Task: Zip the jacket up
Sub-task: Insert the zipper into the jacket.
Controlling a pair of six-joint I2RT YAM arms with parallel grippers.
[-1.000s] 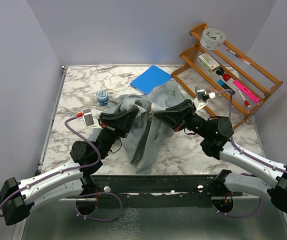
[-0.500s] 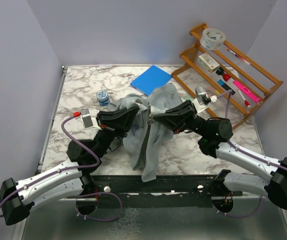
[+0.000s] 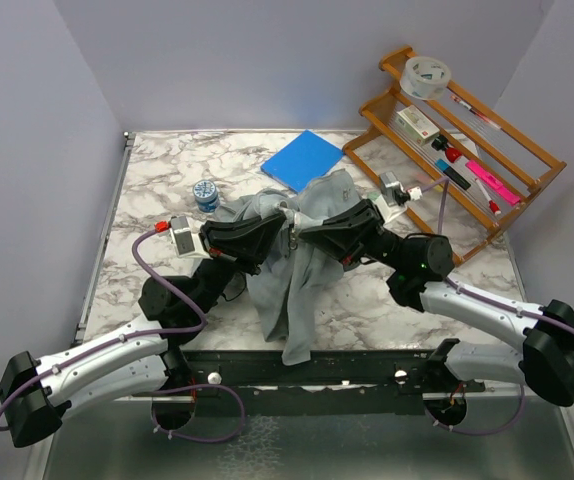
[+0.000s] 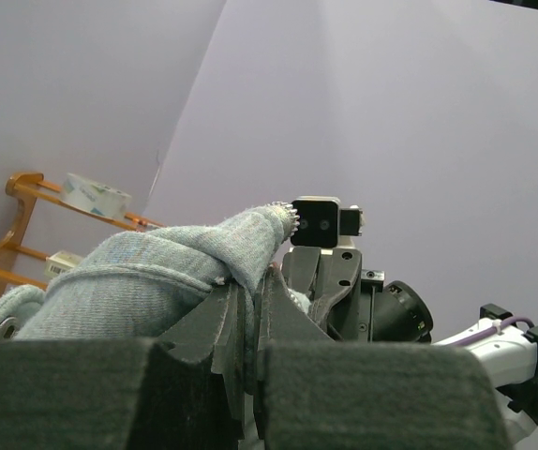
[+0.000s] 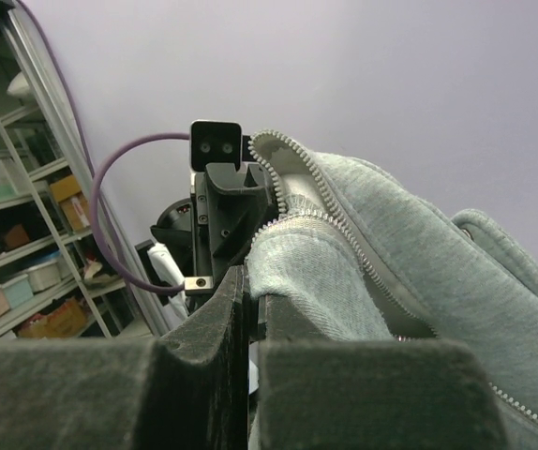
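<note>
Loosely bunched grey fleece jacket point(image 3: 302, 275), toothed zipper point(image 5: 306, 215).

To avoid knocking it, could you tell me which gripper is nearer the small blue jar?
Left. The left gripper, shut on the jacket, has the jar beyond it to its left; the right gripper grips farther right.

The jacket point(image 3: 302, 270) is soft grey fleece cloth, matt and fuzzy, with a slightly rough, pilled nap. Its zipper point(image 5: 311, 215) has small pale teeth with a faint sheen. The left pincer point(image 4: 252, 289) and right pincer point(image 5: 248, 289) have dark, matt, grainy finger faces. The desk point(image 3: 167, 180) has a smooth marbled top. The rack point(image 3: 527, 165) is varnished orange-brown wood. The blue pad point(image 3: 302, 158) looks flat and matt.
</note>
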